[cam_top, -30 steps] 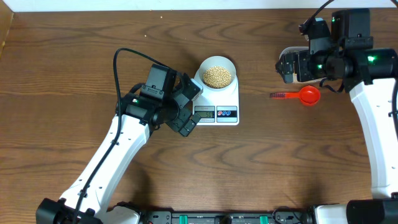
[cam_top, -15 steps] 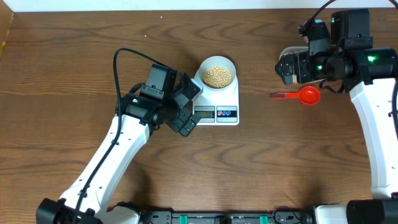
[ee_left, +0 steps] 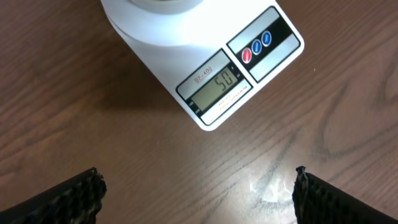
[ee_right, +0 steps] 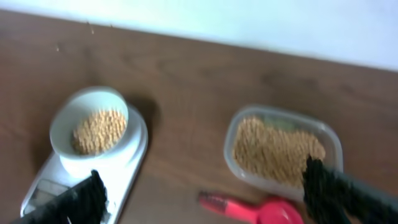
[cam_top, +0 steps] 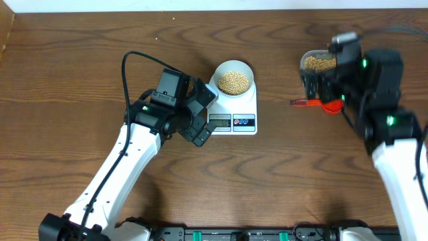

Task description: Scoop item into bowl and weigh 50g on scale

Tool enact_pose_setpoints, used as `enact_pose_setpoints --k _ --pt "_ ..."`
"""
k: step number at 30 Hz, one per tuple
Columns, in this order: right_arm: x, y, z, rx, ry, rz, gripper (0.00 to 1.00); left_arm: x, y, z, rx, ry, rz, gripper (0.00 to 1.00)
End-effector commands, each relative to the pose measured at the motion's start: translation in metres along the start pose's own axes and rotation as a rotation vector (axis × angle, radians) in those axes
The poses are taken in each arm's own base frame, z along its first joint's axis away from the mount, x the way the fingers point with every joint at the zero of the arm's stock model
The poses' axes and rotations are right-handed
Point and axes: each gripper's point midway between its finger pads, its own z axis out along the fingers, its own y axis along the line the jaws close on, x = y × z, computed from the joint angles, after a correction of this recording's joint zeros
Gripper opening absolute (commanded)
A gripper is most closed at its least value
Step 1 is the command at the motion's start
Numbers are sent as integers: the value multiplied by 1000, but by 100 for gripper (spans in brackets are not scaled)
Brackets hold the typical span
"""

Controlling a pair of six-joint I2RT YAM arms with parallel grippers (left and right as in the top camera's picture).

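Observation:
The pale bowl (cam_top: 234,69) stands on the white scale (cam_top: 235,107) and holds a heap of tan beans (cam_top: 234,82). In the left wrist view the scale (ee_left: 168,53) has its display (ee_left: 216,85) reading 50. My left gripper (ee_left: 198,180) is open over bare wood just in front of the scale, with nothing between its fingers. My right gripper (ee_right: 204,180) is open and empty, raised above the red scoop (ee_right: 261,210). From there the bowl (ee_right: 65,118) and the scale (ee_right: 127,171) lie to its left.
A clear plastic tub (cam_top: 319,63) with more beans sits at the back right; its rim (ee_right: 233,134) shows in the right wrist view. The red scoop (cam_top: 330,104) lies on the table just in front of it, partly under the right arm.
The right gripper has turned in place and its view is blurred by motion; the tub of beans now shows from above. The left arm, bowl and scale have not moved.

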Motion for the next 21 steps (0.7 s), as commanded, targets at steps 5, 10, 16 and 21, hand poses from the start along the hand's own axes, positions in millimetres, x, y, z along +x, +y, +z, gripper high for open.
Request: enact_pose_setpoints --k 5,10,16,21 --pt "45 6 -20 26 -124 -37 99 -10 -1 -8 5 -32 16 98" --pt "67 9 -44 52 -219 -50 99 -10 -1 -8 4 -32 15 98" --pt "89 9 -71 91 -321 -60 99 -10 -1 -8 5 -32 15 98" --pt "106 10 -78 105 -368 -67 99 -10 -1 -8 5 -32 16 98"
